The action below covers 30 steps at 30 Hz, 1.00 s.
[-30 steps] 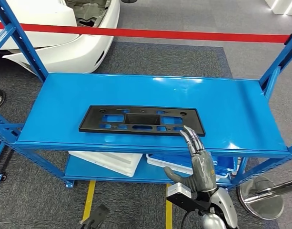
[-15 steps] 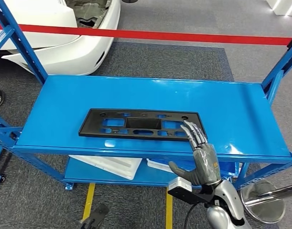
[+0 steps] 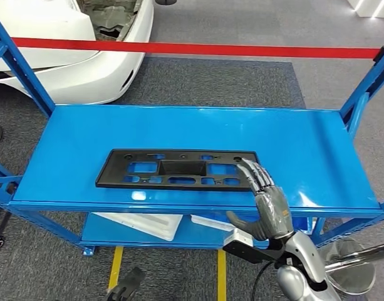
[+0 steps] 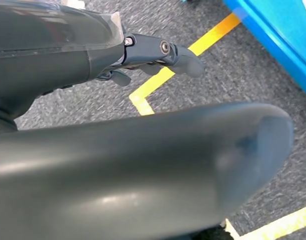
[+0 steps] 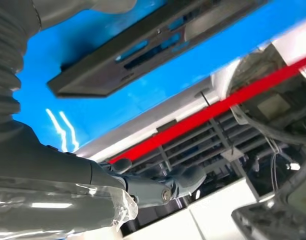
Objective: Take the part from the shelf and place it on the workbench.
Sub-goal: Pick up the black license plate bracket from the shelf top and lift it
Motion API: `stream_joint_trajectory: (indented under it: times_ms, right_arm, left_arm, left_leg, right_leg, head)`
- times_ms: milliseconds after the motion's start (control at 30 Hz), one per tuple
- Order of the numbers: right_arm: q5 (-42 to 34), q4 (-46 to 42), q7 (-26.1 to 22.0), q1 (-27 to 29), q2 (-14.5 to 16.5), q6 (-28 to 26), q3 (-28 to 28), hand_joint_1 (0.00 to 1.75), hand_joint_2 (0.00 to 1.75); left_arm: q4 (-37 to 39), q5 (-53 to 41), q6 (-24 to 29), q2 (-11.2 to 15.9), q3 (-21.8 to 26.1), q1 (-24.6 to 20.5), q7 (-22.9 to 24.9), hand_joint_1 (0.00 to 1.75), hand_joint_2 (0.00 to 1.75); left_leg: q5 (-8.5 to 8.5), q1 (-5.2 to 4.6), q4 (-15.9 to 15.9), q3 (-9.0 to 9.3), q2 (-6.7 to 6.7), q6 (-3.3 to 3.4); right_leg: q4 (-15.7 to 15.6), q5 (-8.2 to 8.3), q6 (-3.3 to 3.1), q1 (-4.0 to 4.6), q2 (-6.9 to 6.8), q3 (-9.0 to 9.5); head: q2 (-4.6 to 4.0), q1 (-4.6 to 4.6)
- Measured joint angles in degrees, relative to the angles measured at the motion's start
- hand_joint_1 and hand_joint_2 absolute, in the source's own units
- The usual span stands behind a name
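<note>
- Since the right hand hangs at the shelf's front edge with nothing in it, fingers spread and their tips over the nearest end of the part, the step in hand looks like the reach before the grasp.
- From that hand, the part, a long flat black plate with cut-outs, runs away toward the robot's left, lying flat on the blue top deck; whether the fingertips touch it I cannot tell.
- Grasping well probably means getting the thumb under the near edge and the fingers on top, since the plate lies flush and gives little to catch.
- Held by one end only, so long a piece may droop or swing; a grip nearer its middle would likely be steadier.
- Beside the robot's body, the left hand hangs over grey floor with yellow lines; whether its fingers are closed I cannot tell.
</note>
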Motion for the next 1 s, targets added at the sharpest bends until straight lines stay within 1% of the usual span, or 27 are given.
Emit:
stream_joint_trajectory:
  times_ms: [67, 100, 167, 200, 233, 333, 400, 433, 467, 533, 567, 633, 767, 900, 967, 1000]
  right_arm:
    - [0.2, 0.3, 0.2, -0.6, -0.5, 1.0, 0.0, 0.00, 1.75]
    - [0.3, 0.4, 0.2, -0.9, -0.7, 1.4, 0.0, 0.00, 1.75]
    - [0.3, 0.7, 0.2, -1.4, -1.0, 2.0, 0.0, 0.00, 1.75]
    - [0.3, 0.8, 0.2, -1.6, -1.1, 2.1, 0.0, 0.00, 1.75]
    - [0.3, 0.8, 0.2, -1.7, -1.2, 2.1, 0.0, 0.00, 1.75]
    - [0.3, 0.9, 0.2, -1.7, -1.2, 2.2, 0.0, 0.00, 1.75]
    - [0.3, 1.2, 0.2, -1.8, -1.3, 2.4, 0.1, 0.00, 1.75]
    - [0.3, 1.5, 0.2, -1.9, -1.5, 2.5, 0.1, 0.00, 1.75]
    - [0.4, 2.0, 0.2, -2.2, -1.8, 2.8, 0.1, 0.00, 1.75]
    - [0.4, 2.7, 0.3, -2.6, -2.3, 3.1, 0.1, 0.00, 1.75]
    - [0.4, 2.9, 0.3, -2.8, -2.4, 3.3, 0.1, 0.00, 1.75]
    - [0.5, 3.1, 0.3, -2.9, -2.5, 3.5, 0.1, 0.00, 1.75]
    - [0.8, 3.6, 0.5, -3.2, -3.0, 4.6, 0.2, 0.00, 1.75]
    - [1.5, 5.1, 0.5, -4.7, -3.7, 7.2, 0.4, 0.00, 0.00]
    - [1.3, 6.4, 0.3, -5.8, -3.8, 9.2, 0.7, 0.00, 0.00]
    - [1.0, 7.1, 0.1, -6.5, -3.8, 10.2, 1.0, 0.00, 0.44]
  left_arm:
    - [0.0, 0.0, 0.0, 0.0, -0.1, 0.0, 0.0, 0.00, 0.00]
    - [0.0, 0.0, 0.0, 0.0, -0.2, -0.1, 0.0, 0.00, 0.00]
    - [0.0, 0.0, 0.0, 0.0, -0.4, -0.3, 0.0, 0.00, 0.00]
    - [0.0, 0.0, 0.0, 0.0, -0.4, -0.4, 0.0, 0.00, 0.00]
    - [0.0, 0.0, 0.0, 0.0, -0.4, -0.4, 0.0, 0.00, 0.00]
    - [0.0, 0.0, 0.0, 0.0, -0.5, -0.4, 0.0, 0.00, 0.00]
    - [0.0, 0.0, -0.1, 0.0, -0.6, -0.4, 0.1, 0.00, 0.00]
    - [0.0, -0.1, -0.1, 0.0, -0.7, -0.4, 0.1, 0.00, 0.00]
    - [0.0, -0.1, 0.0, 0.0, -0.8, -0.4, 0.2, 0.00, 0.00]
    - [0.0, -0.2, 0.3, 0.0, -1.1, -0.4, 0.5, 0.00, 0.00]
    - [0.0, -0.2, 0.4, 0.0, -1.2, -0.4, 0.7, 0.00, 0.00]
    - [0.0, -0.2, 0.9, 0.0, -1.2, -0.4, 1.0, 0.00, 0.00]
    - [0.0, -0.3, 3.1, 0.0, -1.3, -0.5, 2.0, 0.00, 0.00]
    - [0.0, -0.4, 4.1, 0.0, -1.5, -0.6, 3.0, 0.00, 0.00]
    - [0.0, -0.7, 4.2, 0.0, -1.7, -0.7, 3.1, 0.00, 0.00]
    - [0.0, -0.8, 4.2, 0.0, -1.8, -0.8, 3.2, 0.00, 0.00]
  left_leg:
    - [-0.15, 0.04, -0.4, 0.19, -0.11, 0.60]
    - [-0.19, 0.16, -0.5, 0.39, -0.12, 0.93]
    - [-0.26, 0.42, -0.7, 0.74, -0.10, 1.38]
    - [-0.31, 0.47, -0.7, 0.81, -0.09, 1.49]
    - [-0.33, 0.48, -0.7, 0.83, -0.09, 1.52]
    - [-0.34, 0.48, -0.7, 0.84, -0.08, 1.53]
    - [-0.44, 0.46, -0.7, 0.91, -0.08, 1.66]
    - [-0.68, 0.45, -0.7, 1.25, -0.16, 1.65]
    - [-1.02, 0.39, -0.8, 1.66, -0.24, 1.51]
    - [-1.77, 0.17, -0.7, 2.38, -0.36, 1.18]
    - [-1.95, 0.09, -0.7, 2.46, -0.32, 1.09]
    - [-2.00, 0.10, -0.9, 2.57, -0.24, 1.08]
    - [-1.86, 0.15, -1.3, 2.77, -0.23, 0.84]
    - [-1.77, 0.20, -1.5, 2.79, -0.22, 0.58]
    - [-1.76, 0.20, -1.5, 2.79, -0.22, 0.55]
    - [-1.75, 0.19, -1.5, 2.79, -0.23, 0.54]
  right_leg:
    - [0.1, -0.29, 0.48, -0.14, -0.03, 0.06]
    - [0.9, -0.88, 0.79, -0.19, -0.07, -0.16]
    - [4.0, -2.69, 1.32, -0.29, -0.14, -1.46]
    - [5.4, -3.39, 1.46, -0.32, -0.16, -2.12]
    - [6.1, -3.73, 1.52, -0.35, -0.16, -2.49]
    - [6.5, -3.91, 1.55, -0.37, -0.16, -2.70]
    - [11.3, -5.61, 1.77, -0.50, -0.17, -5.32]
    - [11.4, -4.29, 1.75, -0.57, -0.17, -5.98]
    - [9.8, -2.53, 1.49, -0.48, -0.15, -5.90]
    - [1.9, 2.18, 1.05, -0.31, -0.10, -3.32]
    - [0.3, 2.40, 0.96, -0.21, -0.03, -2.61]
    - [0.2, 2.20, 1.14, -0.23, 0.08, -2.61]
    - [0.2, 2.09, 0.91, -0.18, 0.11, -2.64]
    - [0.3, 2.08, 0.80, -0.13, 0.12, -2.63]
    - [0.3, 2.10, 0.78, -0.11, 0.11, -2.62]
    - [0.3, 2.11, 0.77, -0.10, 0.11, -2.60]
  head:
    - [-0.01, -0.02]
    - [-0.02, -0.01]
    - [-0.01, 0.09]
    - [0.00, 0.13]
    - [0.00, 0.14]
    - [0.00, 0.14]
    - [-0.01, 0.13]
    - [-0.01, 0.12]
    - [-0.02, 0.10]
    - [-0.01, 0.03]
    - [0.00, -0.01]
    - [0.00, -0.05]
    - [-0.01, -0.03]
    - [0.00, -0.02]
    - [0.00, -0.02]
    - [0.00, -0.02]
